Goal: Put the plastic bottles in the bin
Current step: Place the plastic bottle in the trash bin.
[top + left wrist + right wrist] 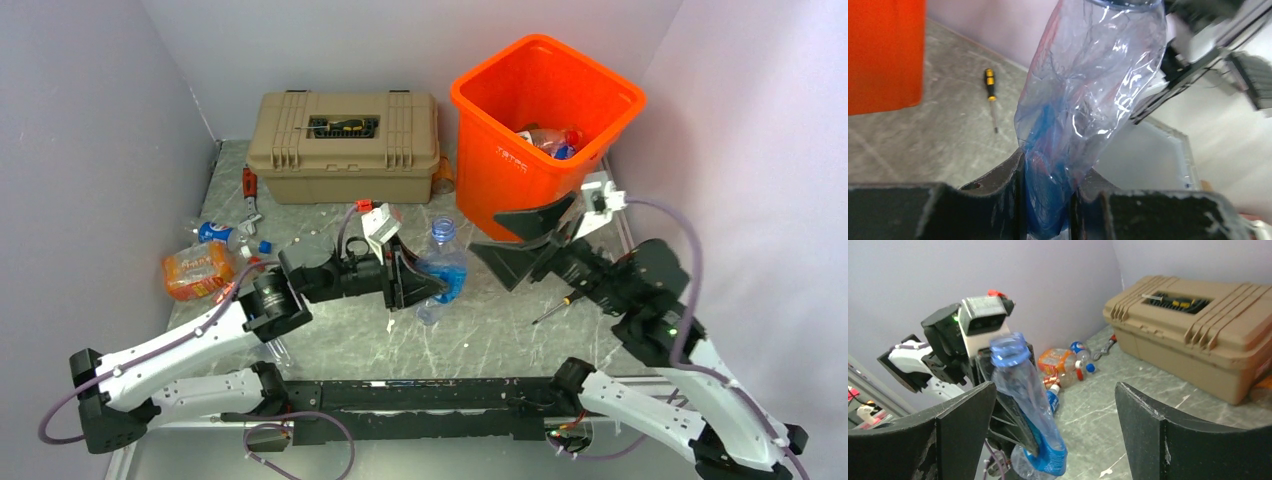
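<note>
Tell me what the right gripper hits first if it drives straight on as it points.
Probably the bottle that the left gripper holds: the right wrist view shows it straight ahead, in line with the gap between the right gripper's open fingers. Depth is unclear.

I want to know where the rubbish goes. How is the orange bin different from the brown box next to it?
The bin is bright orange; the box is tan. The bin is tall and open on top, with bottles inside; the box is low, wide and has its lid shut. Both stand side by side at the far end of the table.
</note>
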{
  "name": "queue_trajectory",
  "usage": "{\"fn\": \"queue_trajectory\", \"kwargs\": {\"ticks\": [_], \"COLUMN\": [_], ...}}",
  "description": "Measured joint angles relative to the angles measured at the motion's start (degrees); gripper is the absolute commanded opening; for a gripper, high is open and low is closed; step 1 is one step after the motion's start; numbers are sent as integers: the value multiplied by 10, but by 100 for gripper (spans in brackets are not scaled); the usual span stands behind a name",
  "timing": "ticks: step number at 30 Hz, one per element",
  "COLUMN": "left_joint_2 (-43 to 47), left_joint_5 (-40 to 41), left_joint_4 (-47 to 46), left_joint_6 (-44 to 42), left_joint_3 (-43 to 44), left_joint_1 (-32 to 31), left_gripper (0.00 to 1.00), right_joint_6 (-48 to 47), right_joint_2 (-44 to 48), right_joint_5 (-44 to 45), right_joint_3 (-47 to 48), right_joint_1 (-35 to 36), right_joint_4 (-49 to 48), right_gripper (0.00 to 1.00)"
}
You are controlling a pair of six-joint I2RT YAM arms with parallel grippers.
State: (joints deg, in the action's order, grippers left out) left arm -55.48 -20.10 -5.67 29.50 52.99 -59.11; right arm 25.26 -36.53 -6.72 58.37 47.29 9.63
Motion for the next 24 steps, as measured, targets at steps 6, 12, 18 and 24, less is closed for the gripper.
{"fn": "queue_trajectory", "kwargs": {"ticks": [6, 12, 18, 24], "left_joint_2": [-22, -37, -38, -42], "left_joint_5": [44, 60, 65, 65], "left_joint_4": [202, 289, 313, 318], "left_joint_6": [-104, -135, -145, -151], "left_joint_3": [105, 114, 114, 114], "left_joint_1": [-4, -4, -4, -4], "left_gripper": [0, 0, 0, 0], "right_joint_6": [-46, -64, -67, -66], "right_joint_2": [-56, -133, -188, -190], "right_joint_5": [0, -20, -30, -41], "right_joint_3": [154, 190, 189, 187], "right_joint_1": [0, 0, 0, 0], "right_joint_4": [101, 153, 193, 194], "right_gripper": [93, 91, 85, 71]}}
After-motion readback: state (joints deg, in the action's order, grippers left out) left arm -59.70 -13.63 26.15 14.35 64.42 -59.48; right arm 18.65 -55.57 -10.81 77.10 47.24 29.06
